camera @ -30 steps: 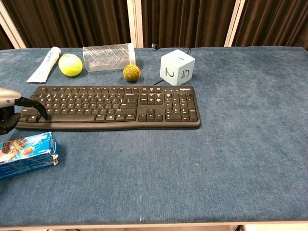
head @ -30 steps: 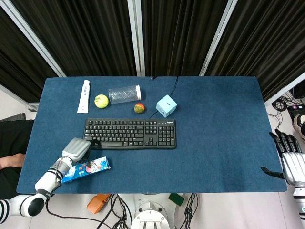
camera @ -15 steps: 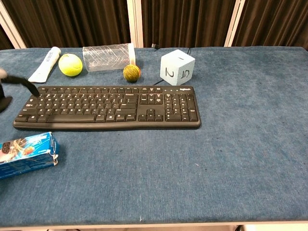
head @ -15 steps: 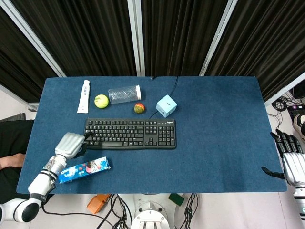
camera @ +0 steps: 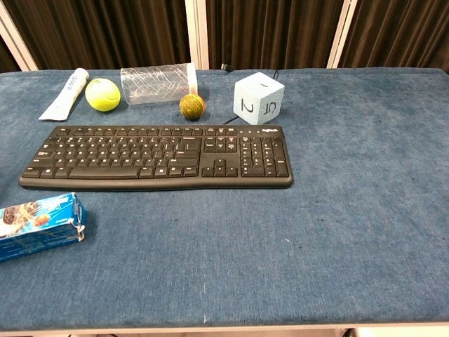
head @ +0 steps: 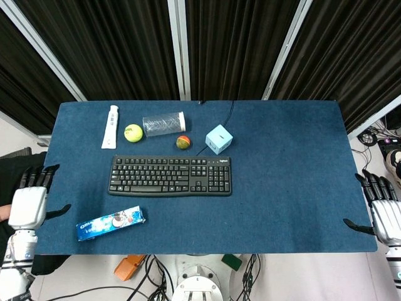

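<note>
Bench (head: 288, 188): one, covered in blue cloth, carrying seven loose things.
Left hand (head: 28, 204): one, off the left edge of the bench, level with the near-left corner; fingers spread apart and pointing far, nothing held. Seen in the head view only.
Right hand (head: 383, 210): one, off the right edge of the bench near its near-right corner; fingers spread, thumb reaching toward the bench edge, nothing held. Seen in the head view only.
Biscuit pack (head: 111, 223): one, blue wrapper, lying flat near the near-left corner; the thing nearest the left hand, apart from it, just near of the keyboard's left end.
Keyboard (head: 170, 175): one, black, lying lengthwise left of the bench centre; its cable runs to the far edge.
Number cube (head: 218, 138): one, pale blue, just far of the keyboard's right end; the digits 2 and 5 show in the chest view.
Small ball (head: 183, 142): one, red and green, left of the cube, between the keyboard and the clear tube.
Clear tube (head: 163, 123): one, transparent with a white cap on its right end, lying on its side.
Tennis ball (head: 133, 132): one, yellow-green, just left of the clear tube.
White tube (head: 111, 126): one, lying flat, farthest left of the far row, beside the tennis ball.
</note>
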### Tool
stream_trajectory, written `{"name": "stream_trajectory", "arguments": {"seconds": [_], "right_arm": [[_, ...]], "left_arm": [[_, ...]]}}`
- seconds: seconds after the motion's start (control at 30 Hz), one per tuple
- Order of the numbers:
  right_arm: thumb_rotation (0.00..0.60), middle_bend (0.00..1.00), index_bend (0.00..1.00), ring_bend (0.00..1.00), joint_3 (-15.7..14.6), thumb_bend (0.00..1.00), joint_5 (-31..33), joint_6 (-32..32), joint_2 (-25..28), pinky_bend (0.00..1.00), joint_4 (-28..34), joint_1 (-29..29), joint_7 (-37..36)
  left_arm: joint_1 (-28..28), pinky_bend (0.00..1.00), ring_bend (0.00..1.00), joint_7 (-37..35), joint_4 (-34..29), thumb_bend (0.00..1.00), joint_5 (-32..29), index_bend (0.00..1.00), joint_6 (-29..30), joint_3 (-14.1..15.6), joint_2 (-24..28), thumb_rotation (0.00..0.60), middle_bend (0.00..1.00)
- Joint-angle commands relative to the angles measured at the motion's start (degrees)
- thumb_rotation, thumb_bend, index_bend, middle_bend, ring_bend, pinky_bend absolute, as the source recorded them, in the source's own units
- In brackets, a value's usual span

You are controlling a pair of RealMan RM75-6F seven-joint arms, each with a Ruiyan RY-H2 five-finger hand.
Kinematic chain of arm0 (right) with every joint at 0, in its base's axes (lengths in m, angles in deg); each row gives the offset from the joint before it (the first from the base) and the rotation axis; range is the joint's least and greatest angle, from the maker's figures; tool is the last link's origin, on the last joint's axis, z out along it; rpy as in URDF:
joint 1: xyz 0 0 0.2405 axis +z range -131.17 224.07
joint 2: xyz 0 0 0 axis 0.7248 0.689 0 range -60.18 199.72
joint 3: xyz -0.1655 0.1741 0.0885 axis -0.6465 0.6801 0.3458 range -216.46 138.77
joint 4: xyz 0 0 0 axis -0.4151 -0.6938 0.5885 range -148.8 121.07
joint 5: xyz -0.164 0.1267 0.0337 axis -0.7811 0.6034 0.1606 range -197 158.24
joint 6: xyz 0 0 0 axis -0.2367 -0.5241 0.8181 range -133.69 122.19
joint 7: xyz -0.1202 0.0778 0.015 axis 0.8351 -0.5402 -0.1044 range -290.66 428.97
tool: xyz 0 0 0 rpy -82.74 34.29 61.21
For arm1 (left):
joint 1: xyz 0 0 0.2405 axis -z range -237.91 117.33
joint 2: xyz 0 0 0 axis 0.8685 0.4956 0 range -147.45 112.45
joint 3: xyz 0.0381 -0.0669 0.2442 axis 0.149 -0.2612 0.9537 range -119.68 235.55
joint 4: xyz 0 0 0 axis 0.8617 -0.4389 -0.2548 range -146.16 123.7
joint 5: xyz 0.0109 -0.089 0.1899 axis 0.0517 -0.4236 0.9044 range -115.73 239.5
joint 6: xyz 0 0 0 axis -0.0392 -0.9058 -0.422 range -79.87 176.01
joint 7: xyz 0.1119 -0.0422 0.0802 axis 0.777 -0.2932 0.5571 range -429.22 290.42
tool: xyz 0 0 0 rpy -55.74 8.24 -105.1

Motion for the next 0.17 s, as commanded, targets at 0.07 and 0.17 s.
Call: {"name": "stream_trajectory", "arguments": {"seconds": [0.07,0.17], "right_arm": [[0.600,0.00,0.00,0.00,0.0,0.08,-0.3,-0.3,0.1,0.00,0.3,0.0,0.4],[0.600,0.00,0.00,0.00,-0.1,0.08,-0.4,-0.4,0.1,0.00,0.6,0.0,0.7]], "left_arm": [[-4.3,0.05,0.07,-2.0,2.1,0.07,2.6,0.09,4.0,2.0,-1.0,0.600,0.12],[-6.4,0.04,0.07,-2.9,2.5,0.07,4.1,0.09,5.7,2.9,-1.3,0.600,0.12]]}}
